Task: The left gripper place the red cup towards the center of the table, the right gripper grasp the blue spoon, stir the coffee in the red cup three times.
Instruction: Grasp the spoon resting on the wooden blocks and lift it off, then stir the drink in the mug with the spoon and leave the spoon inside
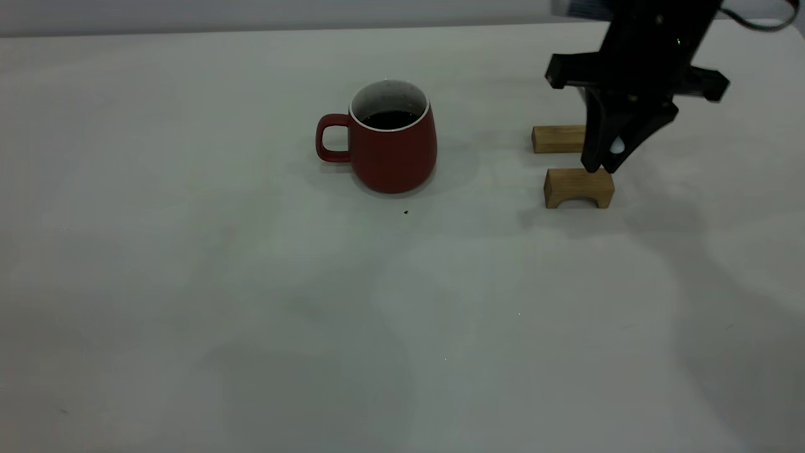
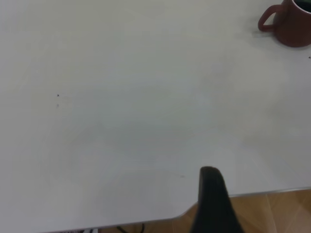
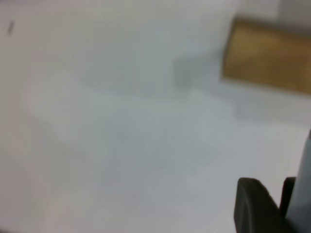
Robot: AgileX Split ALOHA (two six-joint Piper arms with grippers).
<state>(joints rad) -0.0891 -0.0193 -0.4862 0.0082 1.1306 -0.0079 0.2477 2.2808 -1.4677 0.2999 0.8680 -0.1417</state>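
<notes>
A: Where does the red cup [image 1: 391, 141] stand?

B: Upright near the middle of the table [image 1: 188, 283], handle toward the left arm's side, coffee [image 1: 390, 119] dark against the white inside. Nothing touches it. From how it sits, I'd judge the placing step done.

A: And the right tool [image 1: 605, 165]?

B: Well to the cup's right, hanging tips-down over two wooden blocks: its tips are just above the arched block [image 1: 578, 187], with the plain block [image 1: 558, 139] behind it. The fingers are drawn narrow, and a pale sliver shows between them. In the right wrist view a pale blue-grey strip [image 3: 300, 187] runs beside one finger [image 3: 255, 206]. I take that for the blue spoon [image 1: 617, 146] in the grip, though too little of it shows to be sure.

A: Its long axis?

B: I cannot tell; only that sliver is visible.

A: The left tool?

B: Out of the exterior view. Its own camera shows one dark finger [image 2: 214, 204] over the table edge, the cup far off, and I can't tell whether it is spread or closed.

A: So what does the next move turn on?

B: The cup lies to the right tool's left, apart from it. The right arm is plainly the nearer one, and it would have to travel leftward and come in above the rim.
</notes>
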